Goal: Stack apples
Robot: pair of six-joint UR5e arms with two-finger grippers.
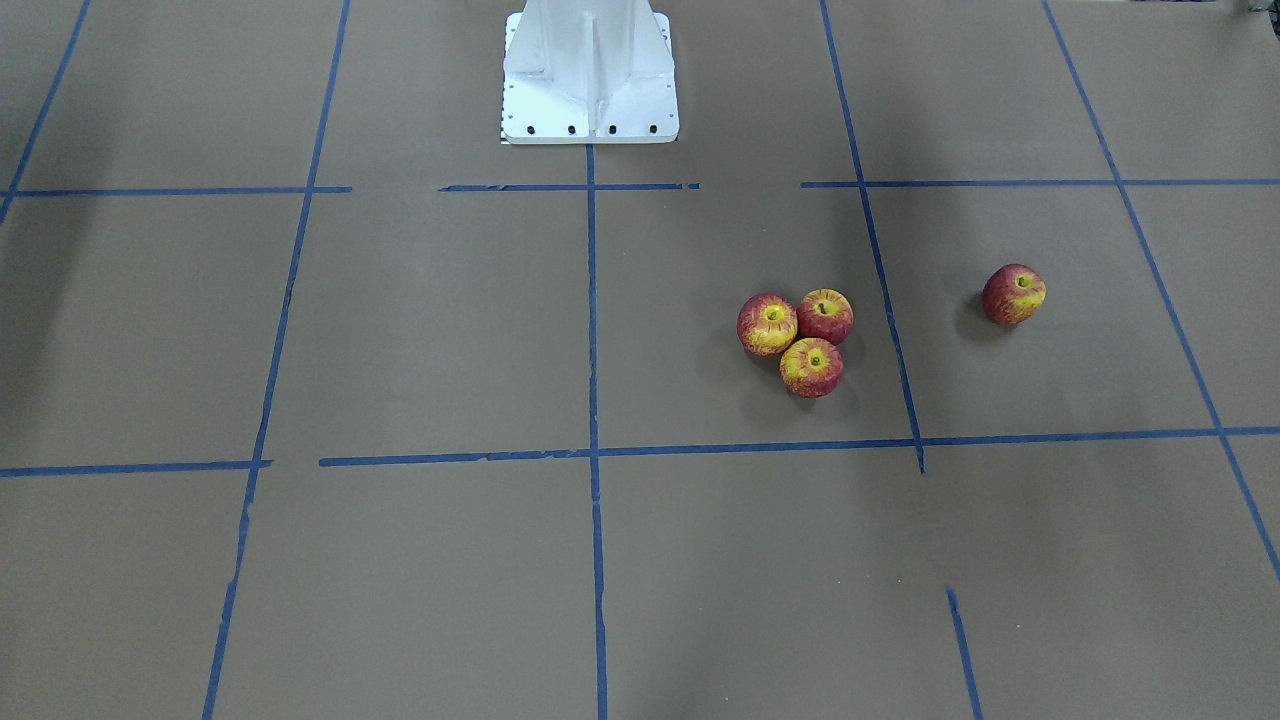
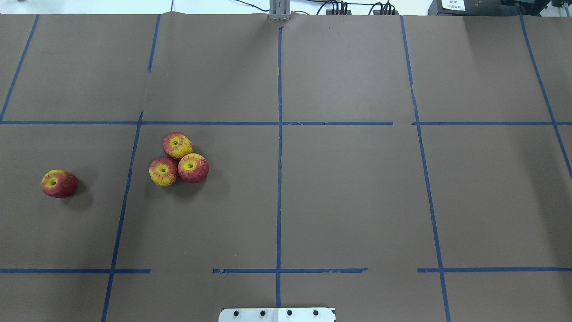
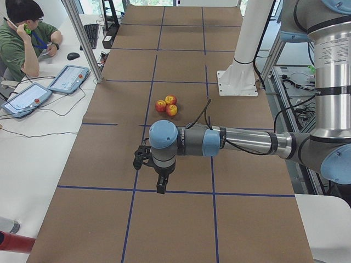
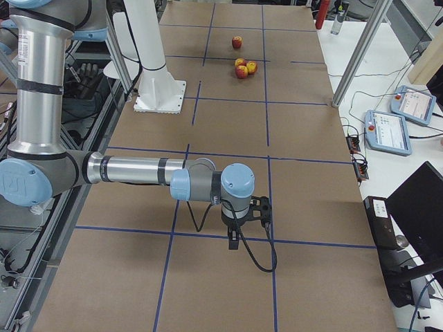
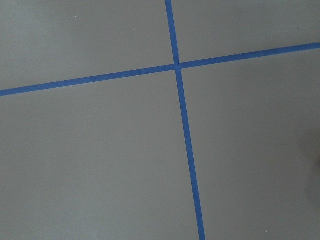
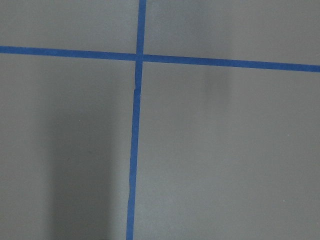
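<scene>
desk [image 2: 357, 201]: flat, covered in matte brown paper and ruled into large rectangles by blue tape lines [image 2: 279, 179], several with gaps. a white metal base plate [image 1: 590, 70] with bolt holes sits at the robot's edge. a side bench holds two teach pendants [image 3: 68, 78], with a seated operator [image 3: 24, 41] in green.

left arm [image 3: 241, 143]: grey tube with blue joint caps, held level near the desk's left end. left fingers [image 3: 160, 186] point down over bare paper; apart or together cannot be told. right arm [image 4: 131, 169] is posed likewise at the right end; right fingers [image 4: 234, 240], same finding.

three apples [image 2: 193, 168] touch in a tight triangle, dimples up, in the robot's left half. the fourth apple [image 2: 59, 184] lies tilted, well apart beyond a tape line. all are round, glossy red, yellow-streaked, resting on paper.
</scene>
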